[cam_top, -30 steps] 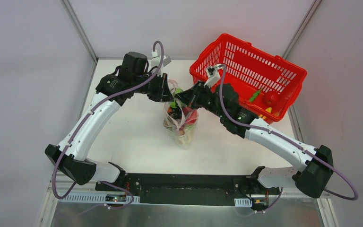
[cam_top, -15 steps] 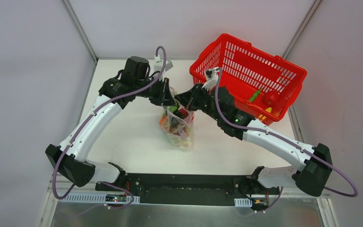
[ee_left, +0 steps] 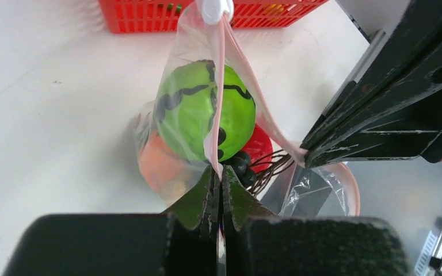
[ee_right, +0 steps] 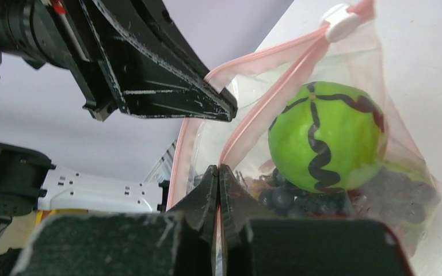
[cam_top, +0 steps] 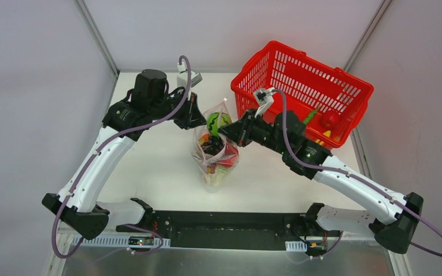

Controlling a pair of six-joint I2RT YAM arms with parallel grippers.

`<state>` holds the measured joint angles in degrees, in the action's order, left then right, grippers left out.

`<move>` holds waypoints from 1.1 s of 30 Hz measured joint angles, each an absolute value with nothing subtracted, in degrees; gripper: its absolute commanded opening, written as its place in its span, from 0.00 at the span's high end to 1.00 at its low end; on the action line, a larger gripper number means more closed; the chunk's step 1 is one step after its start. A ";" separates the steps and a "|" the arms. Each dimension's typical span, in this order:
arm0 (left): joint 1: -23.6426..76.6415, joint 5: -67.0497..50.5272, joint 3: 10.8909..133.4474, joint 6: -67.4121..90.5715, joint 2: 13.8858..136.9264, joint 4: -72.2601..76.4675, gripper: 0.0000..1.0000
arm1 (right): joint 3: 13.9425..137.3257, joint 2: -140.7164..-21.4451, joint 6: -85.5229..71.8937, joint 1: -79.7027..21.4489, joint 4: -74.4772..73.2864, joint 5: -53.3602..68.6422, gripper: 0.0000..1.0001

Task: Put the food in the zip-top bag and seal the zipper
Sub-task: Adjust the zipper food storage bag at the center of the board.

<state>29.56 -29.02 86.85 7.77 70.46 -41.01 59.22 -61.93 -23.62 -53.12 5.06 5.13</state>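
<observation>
Centre frame, the zip-top bag (cam_top: 216, 155) stands upright on the bench (cam_top: 161, 167), food (ee_left: 198, 112) inside; left gripper (ee_left: 218, 172) and right gripper (ee_right: 218, 172) each pinch one lip of the zipper (ee_left: 223, 75) — its white slider (ee_left: 217, 8) lies straight ahead, at the strip's far end.

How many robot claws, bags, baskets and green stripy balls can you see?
robot claws: 2, the left gripper and the right gripper
zip-top bag: 1
red basket: 1
green stripy ball: 1
Total: 5
</observation>
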 measured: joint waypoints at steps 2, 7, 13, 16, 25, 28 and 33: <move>29.56 -30.61 86.85 6.55 70.37 -40.80 1.00 | 59.22 -62.02 -23.24 -53.21 4.45 7.03 1.00; 29.54 -36.49 86.54 2.90 70.87 -40.60 1.00 | 59.11 -62.22 -22.28 -53.52 3.49 10.02 0.97; 29.54 -42.48 87.70 -4.49 74.37 -43.18 1.00 | 57.82 -62.28 -20.25 -53.52 3.25 10.37 0.93; 29.54 -43.51 89.30 -8.03 77.97 -46.24 1.00 | 56.31 -62.28 -18.83 -53.52 3.11 8.21 0.93; 29.56 -49.52 90.67 -10.09 84.05 -47.53 1.00 | 52.27 -62.26 -16.67 -51.51 3.31 6.02 0.71; 29.56 -49.65 93.08 -11.57 84.97 -48.95 1.00 | 52.27 -61.91 -15.77 -49.21 3.66 8.60 0.50; 29.56 -49.63 96.07 -16.01 85.01 -53.19 1.00 | 53.06 -59.53 -12.45 -42.76 3.51 16.34 0.35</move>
<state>29.56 -49.63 96.07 -16.01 85.01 -53.19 53.06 -59.53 -12.45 -42.76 3.51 16.34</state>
